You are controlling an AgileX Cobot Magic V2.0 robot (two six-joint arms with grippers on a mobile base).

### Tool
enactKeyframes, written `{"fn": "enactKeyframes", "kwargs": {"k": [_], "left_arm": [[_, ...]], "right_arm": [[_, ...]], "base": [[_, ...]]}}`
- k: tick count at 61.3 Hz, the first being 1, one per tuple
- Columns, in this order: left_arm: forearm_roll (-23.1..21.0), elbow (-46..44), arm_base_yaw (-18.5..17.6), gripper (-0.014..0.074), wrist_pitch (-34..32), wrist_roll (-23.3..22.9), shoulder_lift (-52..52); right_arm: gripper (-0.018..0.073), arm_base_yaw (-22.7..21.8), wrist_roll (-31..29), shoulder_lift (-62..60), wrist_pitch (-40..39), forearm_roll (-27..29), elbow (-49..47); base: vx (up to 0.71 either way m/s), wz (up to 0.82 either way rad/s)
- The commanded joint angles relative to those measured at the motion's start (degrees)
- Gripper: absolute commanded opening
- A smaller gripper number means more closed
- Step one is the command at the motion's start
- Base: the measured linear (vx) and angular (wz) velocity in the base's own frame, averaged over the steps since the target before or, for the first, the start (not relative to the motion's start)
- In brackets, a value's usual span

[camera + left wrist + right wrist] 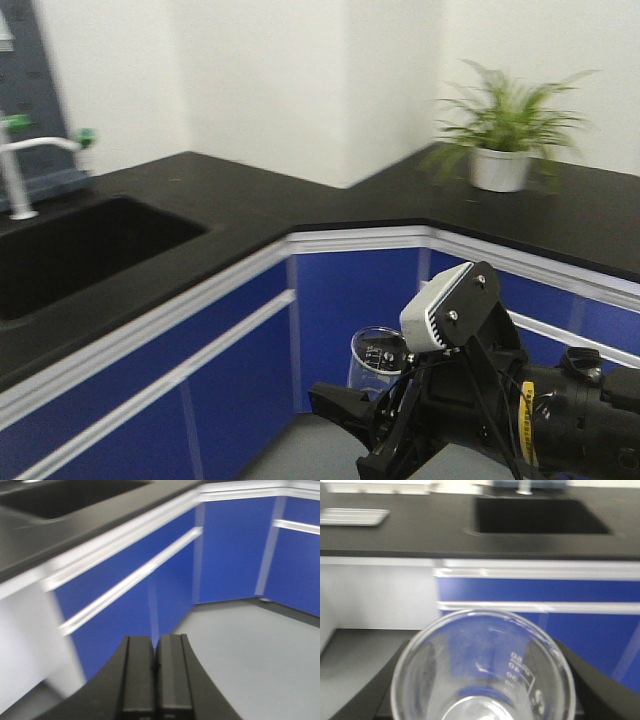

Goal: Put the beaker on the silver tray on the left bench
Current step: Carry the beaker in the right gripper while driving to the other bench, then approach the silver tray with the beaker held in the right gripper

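My right gripper (385, 410) is shut on the beaker (372, 362), a small clear glass one with white graduation marks, held upright in the air in front of the blue cabinets. In the right wrist view the beaker (482, 670) fills the lower frame, seen from above its rim, with a black finger on each side. The silver tray (352, 516) lies flat on the black top of the left bench (420, 535), far to the left of the sink. My left gripper (155, 652) is shut with nothing in it, pointing at the cabinet fronts and the grey floor.
A black sink (70, 250) with a white tap (18, 170) is set in the bench. A potted plant (500, 140) stands on the right counter. Blue cabinet doors (350, 300) with white trim form an inner corner ahead. Grey floor (250, 650) lies below.
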Motion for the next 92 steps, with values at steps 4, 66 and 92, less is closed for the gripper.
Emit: {"fn": "enactKeyframes", "kwargs": {"k": [4,66,92], "left_arm": [[-0.4,1.1,-0.1,0.0001,-4.5,0.0,-0.4],[-0.4,1.1,-0.1,0.0001,-4.5,0.0,-0.4],[-0.4,1.1,-0.1,0.0001,-4.5,0.0,-0.4]], "right_arm": [[-0.0011,0.0,0.0,-1.6,-0.3,2.1,-1.9],[-0.0011,0.0,0.0,-1.6,-0.2,2.1,-1.9],[-0.0011,0.0,0.0,-1.6,-0.2,2.1,-1.9]], "base": [[0.08,0.9],[0.15,0.65],[0.17,0.36]]}}
